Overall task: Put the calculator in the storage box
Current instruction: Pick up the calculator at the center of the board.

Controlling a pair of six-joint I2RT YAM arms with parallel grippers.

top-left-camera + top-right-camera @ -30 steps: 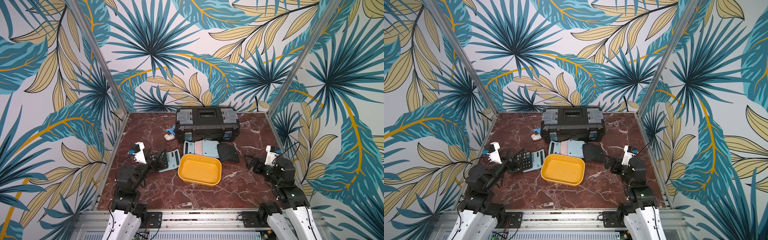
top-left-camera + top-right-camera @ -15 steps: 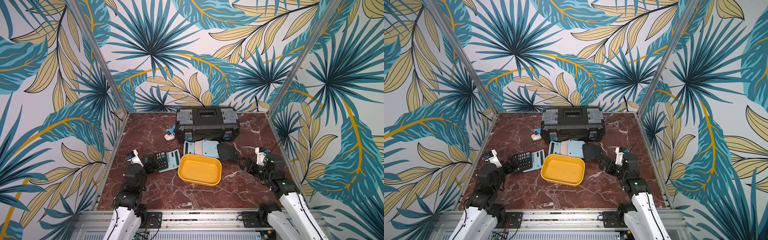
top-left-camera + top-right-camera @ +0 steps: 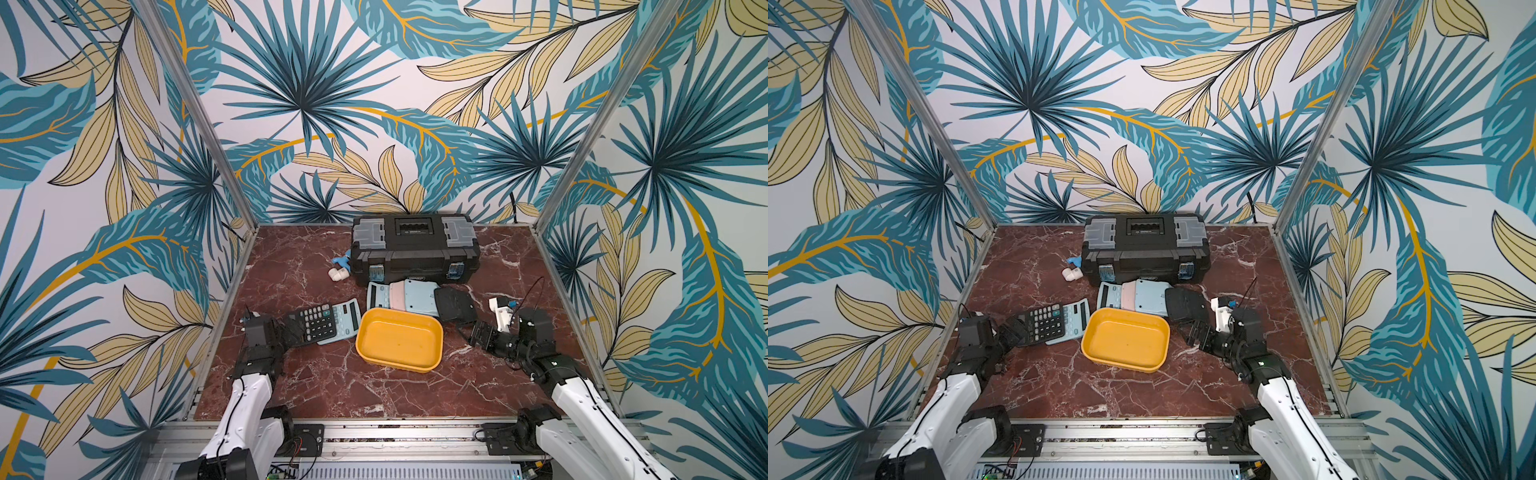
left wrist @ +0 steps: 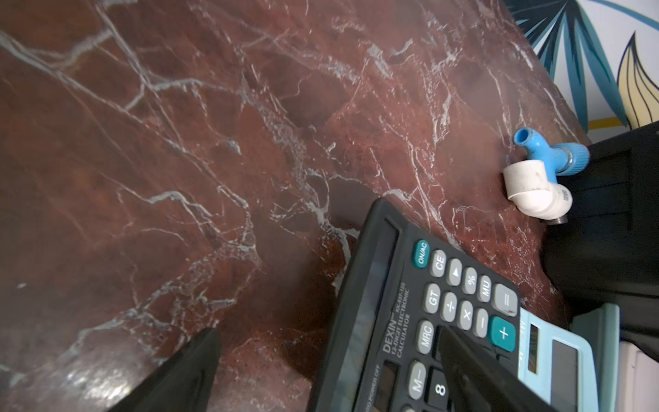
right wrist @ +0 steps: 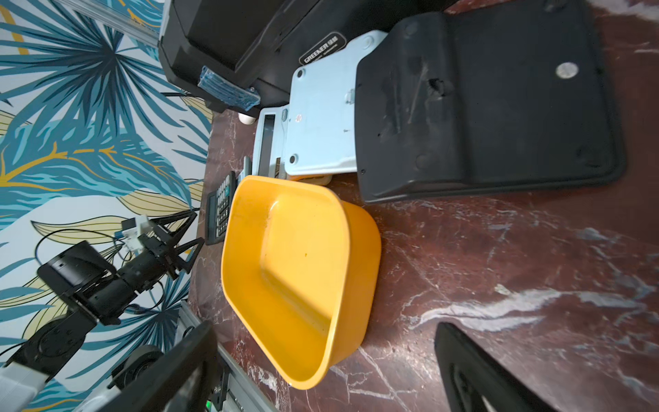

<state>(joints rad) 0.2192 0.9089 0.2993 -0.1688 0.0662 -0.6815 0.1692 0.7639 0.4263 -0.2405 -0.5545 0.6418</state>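
Observation:
A black calculator (image 3: 313, 324) lies partly on a light blue calculator (image 3: 348, 318), left of the yellow storage box (image 3: 399, 345), which has nothing in it. My left gripper (image 3: 291, 328) is open and low at the black calculator's near end. In the left wrist view one finger (image 4: 474, 371) hangs over its keys (image 4: 438, 296) and the other finger (image 4: 185, 371) is over bare table. My right gripper (image 3: 478, 334) is open just right of the box. In the right wrist view the box's near corner (image 5: 313, 356) lies between its fingers.
A black toolbox (image 3: 415, 249) stands at the back. In front of it lie light blue and pink calculators (image 3: 401, 295) and a face-down black one (image 3: 455, 305). White and blue pipe fittings (image 3: 338, 268) sit left of the toolbox. Metal posts frame the table's sides.
My right gripper has moved left, close to the storage box. My left arm has sunk lower, with its gripper staying at the black calculator. Both stayed open.

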